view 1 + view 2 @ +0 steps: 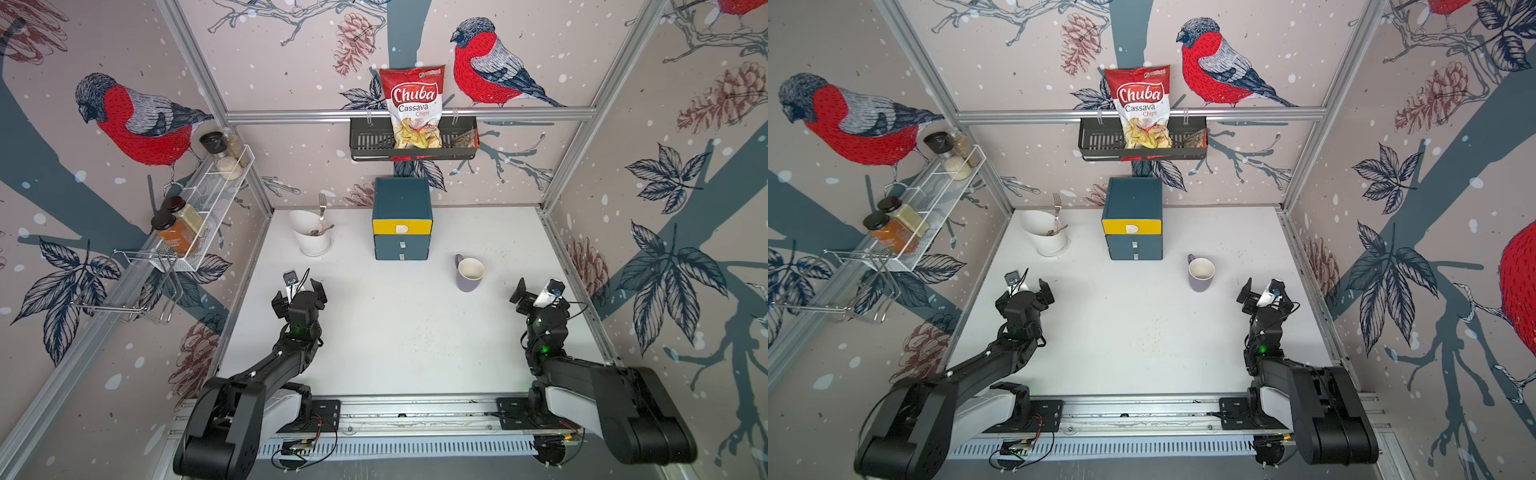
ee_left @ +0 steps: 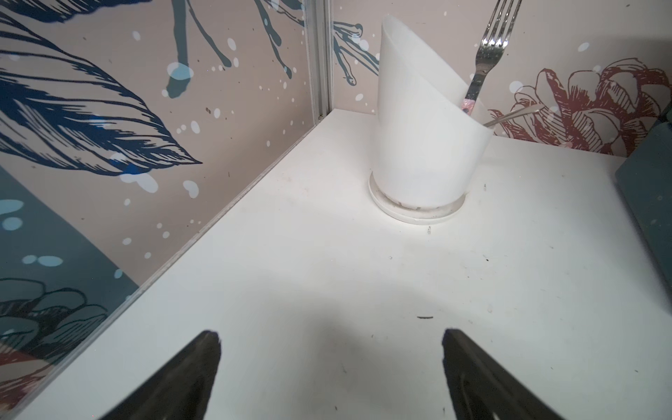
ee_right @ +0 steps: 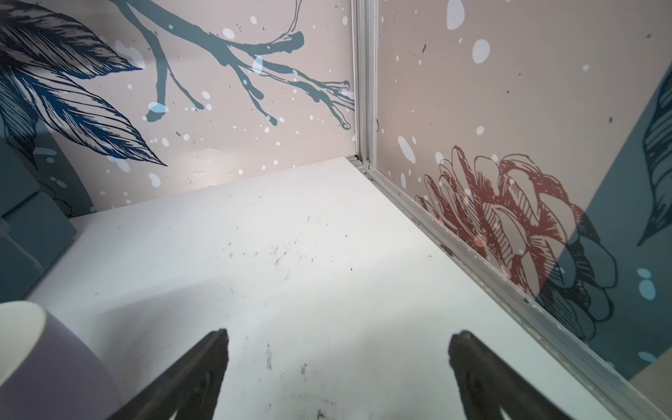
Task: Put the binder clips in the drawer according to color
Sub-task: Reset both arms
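Note:
The drawer (image 1: 402, 224) (image 1: 1133, 220), a dark teal chest with a yellow top front and two teal fronts below, stands at the back middle of the white table; all three fronts look pushed in. Its teal side shows at the edge of the left wrist view (image 2: 651, 182) and of the right wrist view (image 3: 22, 225). No binder clips show in any view. My left gripper (image 1: 298, 296) (image 2: 331, 340) hovers open over bare table at the front left, nothing between its fingers. At the right, my right gripper (image 1: 538, 293) (image 3: 338, 340) is open and empty too.
A white cutlery holder (image 1: 311, 237) (image 2: 422, 145) with a fork (image 2: 487, 54) stands left of the drawer. A lilac mug (image 1: 470, 274) (image 3: 47, 363) sits between the drawer and my right gripper. Wall racks hold spice jars (image 1: 183, 228) and a chips bag (image 1: 413, 108).

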Controlling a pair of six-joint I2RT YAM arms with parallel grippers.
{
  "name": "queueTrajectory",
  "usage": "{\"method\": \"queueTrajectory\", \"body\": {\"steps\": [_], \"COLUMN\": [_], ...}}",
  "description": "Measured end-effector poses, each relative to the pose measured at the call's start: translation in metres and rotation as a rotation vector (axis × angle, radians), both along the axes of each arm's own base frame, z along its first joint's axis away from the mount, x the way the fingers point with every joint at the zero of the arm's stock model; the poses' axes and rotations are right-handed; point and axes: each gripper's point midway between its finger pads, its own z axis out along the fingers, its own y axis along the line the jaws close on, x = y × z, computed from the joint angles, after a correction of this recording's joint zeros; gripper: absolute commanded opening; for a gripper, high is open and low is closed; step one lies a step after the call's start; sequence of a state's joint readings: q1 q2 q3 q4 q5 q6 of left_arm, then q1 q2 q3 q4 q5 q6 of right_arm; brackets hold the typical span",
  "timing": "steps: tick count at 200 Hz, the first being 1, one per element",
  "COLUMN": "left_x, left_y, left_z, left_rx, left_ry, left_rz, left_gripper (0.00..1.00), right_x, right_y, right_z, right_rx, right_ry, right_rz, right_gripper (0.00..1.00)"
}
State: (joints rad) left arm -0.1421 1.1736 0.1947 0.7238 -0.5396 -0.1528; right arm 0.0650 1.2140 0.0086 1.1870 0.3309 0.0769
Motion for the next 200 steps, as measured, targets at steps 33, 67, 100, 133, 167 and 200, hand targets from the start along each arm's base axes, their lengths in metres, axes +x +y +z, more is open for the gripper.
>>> {"method": "queueTrajectory", "body": {"steps": [33,67,100,133,167,200], "left_x": [0.026,0.040,0.040,0.044,0.046,0.046], "left_y": [-0.009,-0.013,-0.014,-0.004,-0.009,-0.008], "left_z": [0.002,0.003,-0.012,-0.001,-0.001,0.000], "left_rx": [0.006,0.038,0.043,0.028,0.009,0.001], "left_ry": [-0.035,-0.076,-0.059,-0.103,-0.109,-0.112], "left_rz": [-0.079,-0.112,-0.129,-0.116,-0.144,-0.143], "left_gripper": [0.98,0.99,0.98,0.98,0.98,0.98], "right_x": [0.009,0.012,0.033,0.052,0.057,0.057], "right_y": [0.007,0.019,0.023,0.018,0.010,0.010], "right_z": [-0.011,-0.019,0.017,0.015,0.005,-0.002], "right_rx": [0.001,-0.025,-0.035,-0.037,-0.016,-0.013], "right_ry": [-0.007,0.008,-0.098,-0.055,-0.004,0.024], "right_rz": [0.037,0.081,0.094,0.072,0.043,0.043], "right_gripper": [1.00,1.00,1.00,1.00,1.00,1.00]}}
